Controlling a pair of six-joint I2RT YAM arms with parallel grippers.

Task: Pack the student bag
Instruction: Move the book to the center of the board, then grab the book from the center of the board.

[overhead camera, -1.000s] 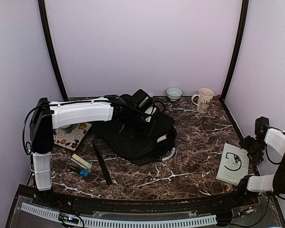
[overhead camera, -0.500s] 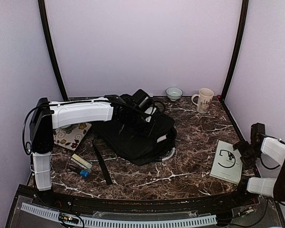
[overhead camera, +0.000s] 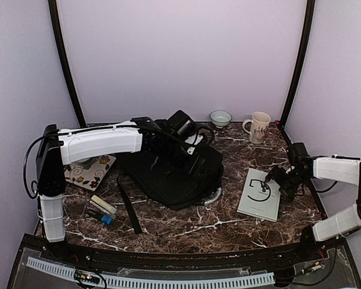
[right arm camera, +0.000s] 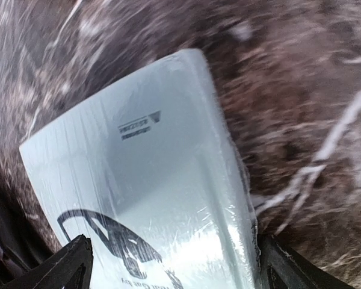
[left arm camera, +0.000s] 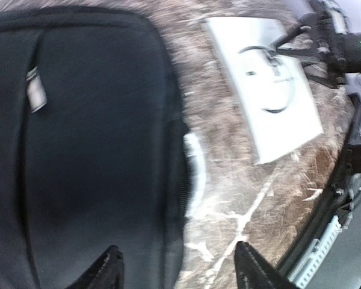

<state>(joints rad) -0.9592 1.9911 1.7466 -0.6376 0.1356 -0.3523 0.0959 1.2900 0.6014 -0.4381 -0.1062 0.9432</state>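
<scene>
Nearest us, left side: a few marker pens [overhead camera: 101, 209] lie on the tabletop [overhead camera: 228, 226]. One black strap [overhead camera: 129, 208] of the bag trails down beside them. A patterned card [overhead camera: 90, 168] sits just beyond.

Right side, mid-depth: a white book [overhead camera: 259, 194] in shiny wrap lies flat, black logo up. Its long axis runs near-to-far with a slight lean. The right gripper [right arm camera: 171, 268] is at its far right corner, jaws spread wide, tips low over the cover. Nothing is clamped. We cannot tell whether the tips press on the cover.

Centre: the student bag [overhead camera: 168, 171] lies flat and slumped, its long axis roughly left-to-right across the tabletop. The left gripper [left arm camera: 177, 271] hovers over the bag's right edge, jaws parted and empty.

Key relation: the bag lies to the left of the book and the right jaws, with a strip of tabletop between. The right arm is nearer the book; the left arm is at the bag. We judge the book must travel leftward, and the bag's mouth will need holding open. We see no opening from here.

Far back: a small bowl [overhead camera: 220, 117] and a mug [overhead camera: 257, 127] stand near the wall.
</scene>
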